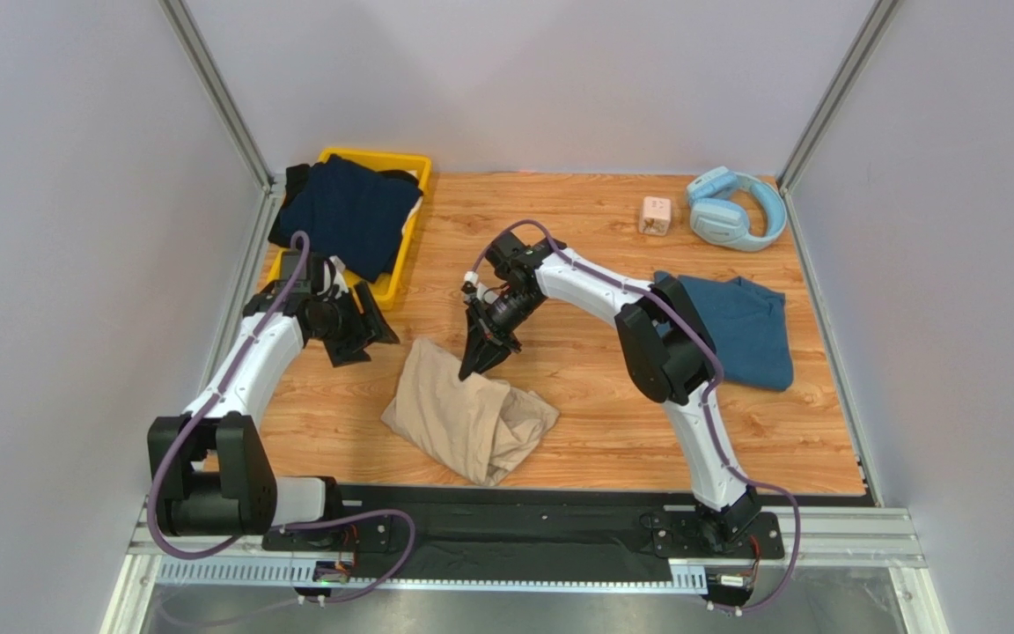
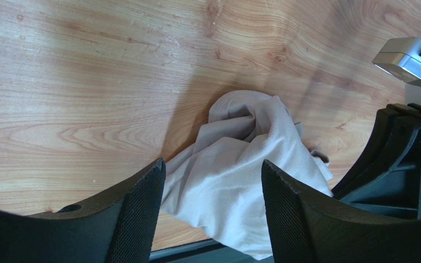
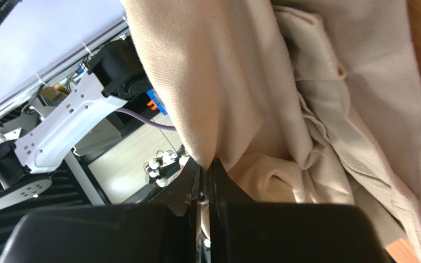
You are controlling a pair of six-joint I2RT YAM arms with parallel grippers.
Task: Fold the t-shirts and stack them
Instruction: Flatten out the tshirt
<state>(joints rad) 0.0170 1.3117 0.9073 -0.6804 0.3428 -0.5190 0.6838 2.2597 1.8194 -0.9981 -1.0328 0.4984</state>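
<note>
A crumpled beige t-shirt [image 1: 470, 412] lies on the wooden table near the front middle. My right gripper [image 1: 475, 366] is shut on the shirt's far edge; in the right wrist view the beige t-shirt [image 3: 240, 87] is pinched between the closed fingertips [image 3: 206, 164]. My left gripper [image 1: 370, 330] hovers open to the shirt's left, with nothing between its fingers [image 2: 141, 203]; the beige t-shirt [image 2: 240, 170] shows beyond them. A teal-blue t-shirt [image 1: 744, 328] lies at the right. A dark navy t-shirt [image 1: 343, 211] drapes over a yellow bin.
The yellow bin [image 1: 407, 251] stands at the back left. Light-blue headphones [image 1: 735, 209] and a small cube [image 1: 655, 214] sit at the back right. Grey walls and metal rails [image 1: 248, 264] enclose the table.
</note>
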